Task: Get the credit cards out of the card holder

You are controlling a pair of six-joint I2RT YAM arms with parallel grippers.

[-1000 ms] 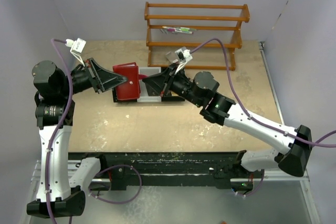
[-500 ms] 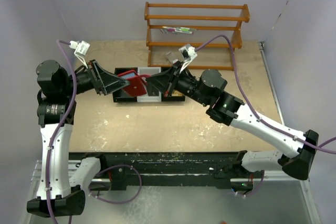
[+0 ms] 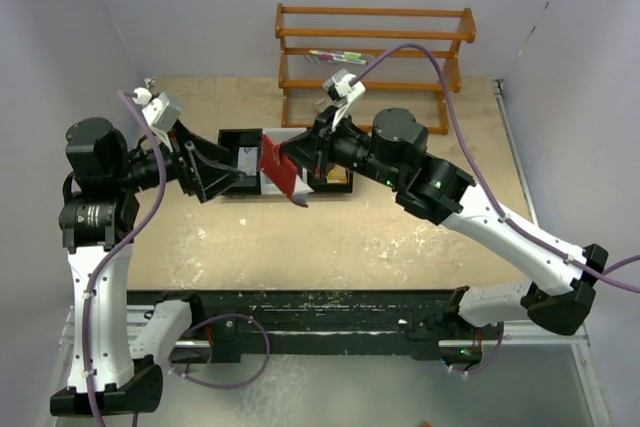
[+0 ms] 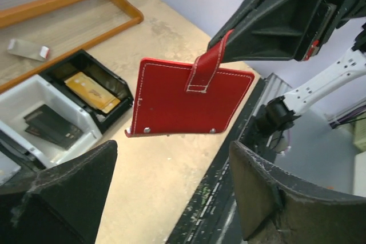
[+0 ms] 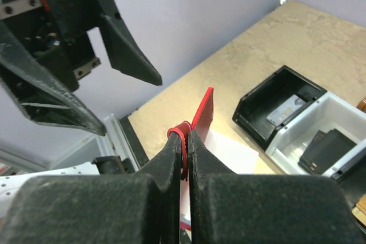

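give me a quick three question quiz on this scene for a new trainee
1. True or false: the left end effector grips the card holder.
2. The right end effector pinches the card holder by: A) its snap tab, B) a clear sleeve, C) a bottom corner.
3. Fill in: the gold block lies in a ____ compartment of the tray.
Key: 1 false; 2 A; 3 black.

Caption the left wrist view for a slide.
Right gripper dangles the red card holder by its snap tab, framed by the open left gripper; tray behind.
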